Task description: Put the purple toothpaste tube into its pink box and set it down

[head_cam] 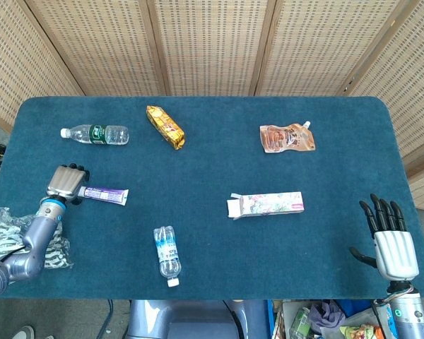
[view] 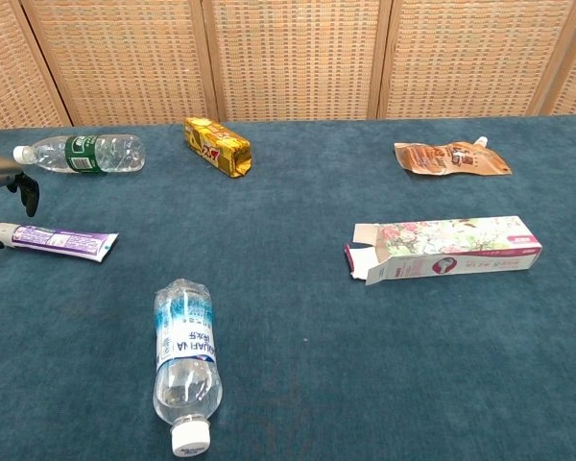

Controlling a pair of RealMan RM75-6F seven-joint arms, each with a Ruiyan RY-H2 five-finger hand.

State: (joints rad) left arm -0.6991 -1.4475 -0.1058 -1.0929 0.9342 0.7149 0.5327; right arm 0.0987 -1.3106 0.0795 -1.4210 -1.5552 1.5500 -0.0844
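Head view: left hand (head_cam: pixel 66 183), fingers apart, poised over the purple plastic toothpaste tube (head_cam: pixel 106 193), seemingly not gripping; pink flowered cardboard box (head_cam: pixel 266 205) lies open-ended nearby; right hand (head_cam: pixel 391 244) spread wide, empty.

A table covered in dark teal cloth (head_cam: pixel 212 162) carries a purple toothpaste tube (head_cam: pixel 104 193), an open-ended pink floral box (head_cam: pixel 267 205), two clear water bottles, one green-labelled (head_cam: pixel 95 133) and one blue-labelled (head_cam: pixel 167 254), a gold snack pack (head_cam: pixel 165 126) and a brown spouted pouch (head_cam: pixel 287 138), all lying flat.

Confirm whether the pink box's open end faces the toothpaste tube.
Yes: the box lies with its opened flaps on its left end, toward the tube.
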